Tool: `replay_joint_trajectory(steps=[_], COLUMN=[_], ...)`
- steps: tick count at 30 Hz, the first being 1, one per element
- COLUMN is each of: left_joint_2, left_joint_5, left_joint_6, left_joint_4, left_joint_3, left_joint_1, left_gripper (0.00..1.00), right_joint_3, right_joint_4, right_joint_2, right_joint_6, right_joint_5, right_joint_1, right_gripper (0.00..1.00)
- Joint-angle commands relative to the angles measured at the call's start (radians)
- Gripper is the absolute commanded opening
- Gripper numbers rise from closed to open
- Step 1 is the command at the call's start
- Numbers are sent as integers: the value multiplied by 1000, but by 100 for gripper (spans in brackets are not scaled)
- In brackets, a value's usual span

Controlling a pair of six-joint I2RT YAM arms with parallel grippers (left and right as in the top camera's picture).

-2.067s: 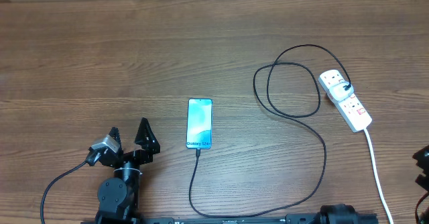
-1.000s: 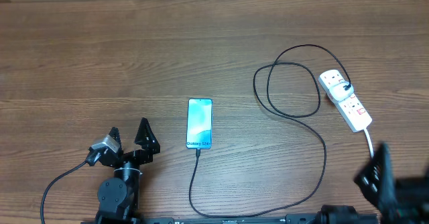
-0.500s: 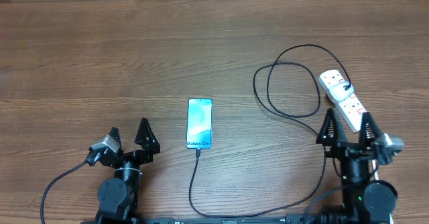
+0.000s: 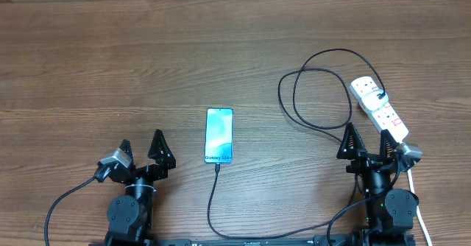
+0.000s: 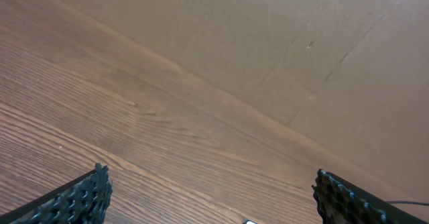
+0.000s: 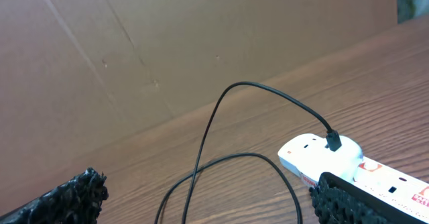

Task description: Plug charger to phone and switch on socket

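Cable (image 4: pixel 213 194) tip meets the phone (image 4: pixel 219 135). Fingers of the left gripper (image 4: pixel 141 139) and the right gripper (image 4: pixel 366 130) stand wide apart and empty, the right one near the socket (image 4: pixel 379 110)

"Galaxy S24+" on phone (image 4: pixel 219 135) (tiny)

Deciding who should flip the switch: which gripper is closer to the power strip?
Right. The right gripper sits close to the near end of the power strip; the left gripper is far off, on the other side of the phone.
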Motion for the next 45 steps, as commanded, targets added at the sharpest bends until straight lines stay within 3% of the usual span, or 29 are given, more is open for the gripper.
replay_joint_trajectory(steps=[1, 29, 38, 45], left_joint_2=[-9, -9, -9, -9], left_joint_5=[4, 5, 5, 5], left_joint_6=[-6, -5, -5, -6], left_joint_4=[1, 1, 1, 1], left_joint_3=[-5, -5, -5, -5], left_joint_1=[5, 5, 5, 5], left_gripper=[100, 100, 100, 100], right_joint_3=[-10, -10, -11, -11], right_joint_4=[2, 2, 1, 2], right_joint_2=[-3, -11, -11, -11], right_joint_6=[8, 6, -331, -363], right_joint_5=[7, 10, 0, -3], right_joint_1=[-3, -2, 29, 39], right_gripper=[100, 100, 100, 100])
